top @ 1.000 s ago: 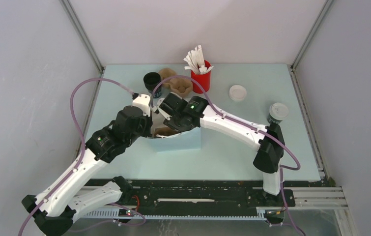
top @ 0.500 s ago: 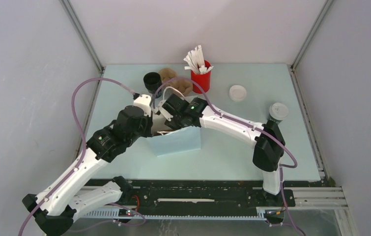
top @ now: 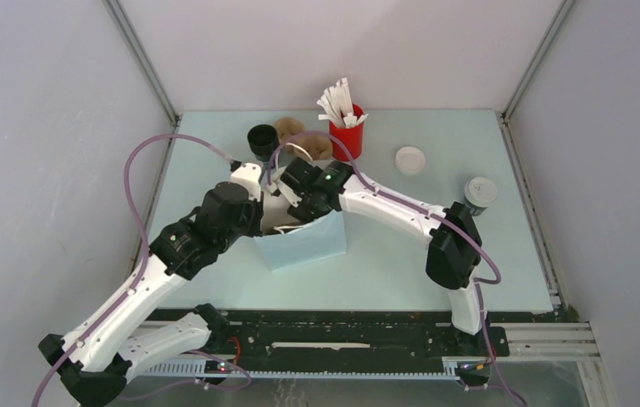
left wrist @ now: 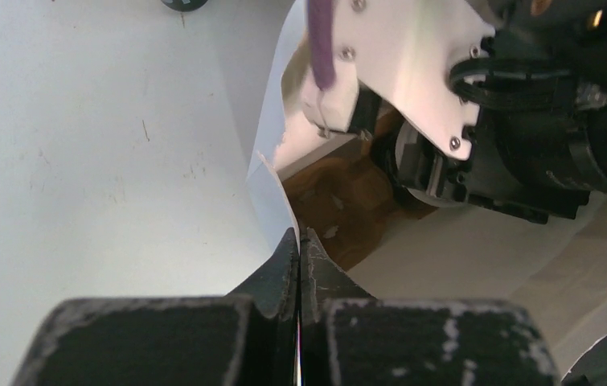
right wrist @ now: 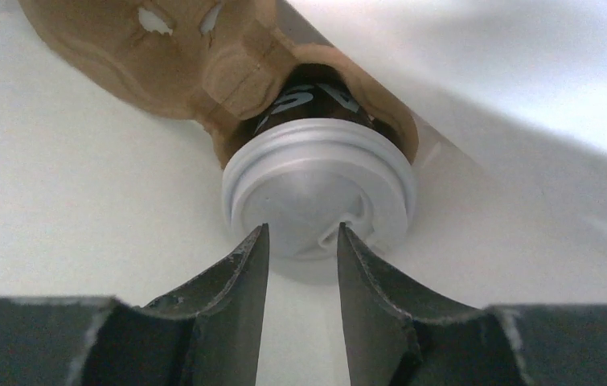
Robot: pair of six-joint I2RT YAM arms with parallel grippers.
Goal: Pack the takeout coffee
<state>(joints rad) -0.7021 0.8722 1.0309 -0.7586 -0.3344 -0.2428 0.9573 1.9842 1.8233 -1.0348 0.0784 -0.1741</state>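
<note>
**Coffee left in the bag, right gripper drawn back**

Over the last second the bag [top: 303, 246] has been swung out of square with the near edge of the table [top: 401, 263]. Its right end is now turned toward the far edge. The right arm's wrist has been carried a little toward the far edge, and its elbow has been brought inward. The brown carrier [right wrist: 203, 64], plain in the bag's mouth a second ago from above, is now mostly hidden there.

The coffee [right wrist: 316, 193] is seen seated in a pocket of that carrier inside the bag, which stands left of the table's centre. The right gripper [right wrist: 301, 232] is held just in front of the lid, with its fingers parted and nothing between them. The cup is therefore judged to have been released rather than gripped. The left gripper [left wrist: 296, 245] is clamped tight on the bag's paper edge, by which the mouth is kept open.

The placing is taken as done for this cup. What remains is judged to be the withdrawal of the right gripper without the paper being snagged or the carrier dragged. A second lidded cup [top: 480, 192] is still standing by the right edge, outside the bag, and may have to be packed as well.
</note>
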